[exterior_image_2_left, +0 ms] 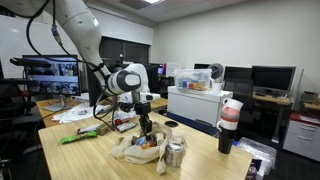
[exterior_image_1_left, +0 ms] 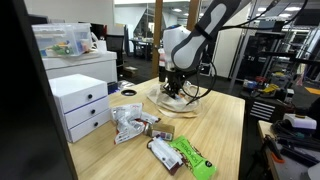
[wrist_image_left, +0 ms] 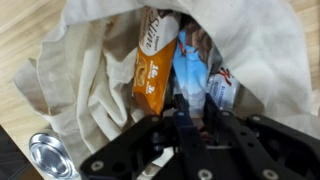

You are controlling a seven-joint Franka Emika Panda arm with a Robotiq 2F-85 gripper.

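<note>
A cream cloth bag (wrist_image_left: 90,80) lies open on the wooden table, seen also in both exterior views (exterior_image_1_left: 172,100) (exterior_image_2_left: 135,152). Inside it are an orange snack packet (wrist_image_left: 153,62), a light blue packet (wrist_image_left: 190,62) and a red-and-white packet (wrist_image_left: 223,86). My gripper (wrist_image_left: 195,103) reaches down into the bag's mouth (exterior_image_1_left: 177,88) (exterior_image_2_left: 145,126). Its fingers (wrist_image_left: 180,103) stand close together on either side of the light blue packet's near end and appear to pinch it. The orange packet lies just beside the left finger.
A metal can (wrist_image_left: 50,158) (exterior_image_2_left: 175,155) stands next to the bag. Loose snack packets (exterior_image_1_left: 130,124) and a green packet (exterior_image_1_left: 190,158) (exterior_image_2_left: 80,137) lie on the table. A white drawer unit (exterior_image_1_left: 80,105) stands at one edge, a dark cup (exterior_image_2_left: 228,128) at another.
</note>
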